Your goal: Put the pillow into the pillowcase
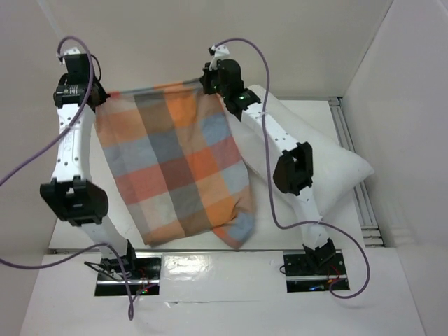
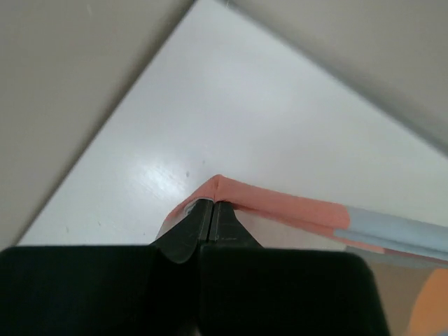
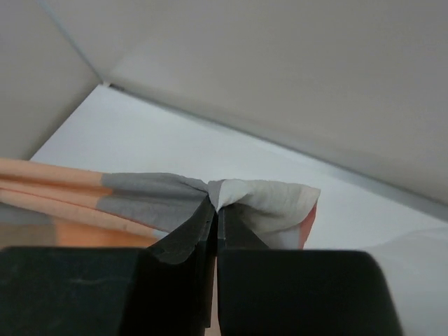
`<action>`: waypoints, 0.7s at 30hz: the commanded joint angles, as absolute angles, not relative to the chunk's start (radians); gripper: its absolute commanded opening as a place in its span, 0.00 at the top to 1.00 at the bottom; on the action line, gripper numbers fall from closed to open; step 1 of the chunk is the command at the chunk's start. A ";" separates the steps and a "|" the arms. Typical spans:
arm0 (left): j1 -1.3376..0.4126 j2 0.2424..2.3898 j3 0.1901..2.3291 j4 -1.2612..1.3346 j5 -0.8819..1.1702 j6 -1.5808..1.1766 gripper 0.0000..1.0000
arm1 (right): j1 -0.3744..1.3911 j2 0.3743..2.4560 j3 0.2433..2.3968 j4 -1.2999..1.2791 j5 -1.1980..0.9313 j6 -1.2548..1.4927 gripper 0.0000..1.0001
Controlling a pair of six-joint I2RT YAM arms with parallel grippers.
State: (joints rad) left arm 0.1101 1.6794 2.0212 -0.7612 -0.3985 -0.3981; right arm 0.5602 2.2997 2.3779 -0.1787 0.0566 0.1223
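The checked pillowcase (image 1: 178, 164) hangs stretched between both arms, lifted at its far edge and drooping toward the near side of the table. My left gripper (image 1: 100, 94) is shut on the pillowcase's far left corner, an orange fold (image 2: 280, 203) pinched at my fingertips (image 2: 212, 201). My right gripper (image 1: 208, 82) is shut on the far right corner, where grey and cream cloth (image 3: 266, 199) bunches over the jaws (image 3: 215, 203). The plain white pillow (image 1: 336, 168) lies on the table at the right, partly under the right arm and beside the pillowcase.
White walls close in the table at the back and both sides. A metal rail (image 1: 357, 175) runs along the right edge. The arm bases (image 1: 308, 269) sit at the near edge, with purple cables (image 1: 269, 203) looping over the arms.
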 commanded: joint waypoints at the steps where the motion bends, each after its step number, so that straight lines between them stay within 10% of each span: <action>1: 0.224 1.768 1.979 -0.723 -0.227 -0.468 1.00 | 0.549 2.403 2.484 -0.083 -0.080 0.216 0.97; 2: 0.250 1.811 1.979 -0.723 -0.212 -0.468 0.95 | 0.539 2.469 2.531 -0.109 -0.101 0.228 0.83; 3: 0.250 1.859 2.047 -0.753 -0.189 -0.453 0.79 | 0.538 2.488 2.575 -0.141 -0.126 0.229 0.35; 4: 0.261 1.909 2.099 -0.799 -0.137 -0.439 0.57 | 0.528 2.488 2.607 -0.190 -0.147 0.229 0.15; 6: 0.243 2.009 2.210 -0.953 -0.101 -0.428 0.18 | 0.528 2.391 2.545 -0.202 -0.147 0.219 0.01; 21: -0.037 1.255 0.964 -0.833 0.057 -0.745 0.24 | 0.681 1.481 1.418 -0.546 0.090 0.353 0.01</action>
State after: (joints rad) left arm -0.0196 1.3090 1.0622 -0.8433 -0.0120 -0.6266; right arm 0.6155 1.5093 1.5627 -0.3580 -0.0067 0.2741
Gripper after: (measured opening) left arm 0.759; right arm 0.993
